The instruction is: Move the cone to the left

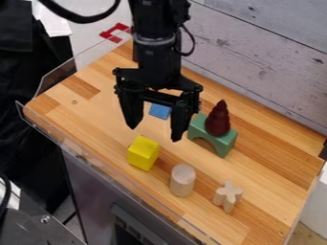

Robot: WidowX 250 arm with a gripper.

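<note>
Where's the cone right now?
In the camera view, the dark red cone stands on top of the green arch block, just to the picture's right of the open gripper.

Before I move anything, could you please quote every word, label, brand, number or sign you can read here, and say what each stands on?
There are none to quote: no text reads on the cone or the tabletop.
The red marking beyond it spells nothing I can make out.

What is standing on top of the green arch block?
The dark red cone stands upright on the green arch block. The part of the block's top directly beneath the cone is covered.
</note>
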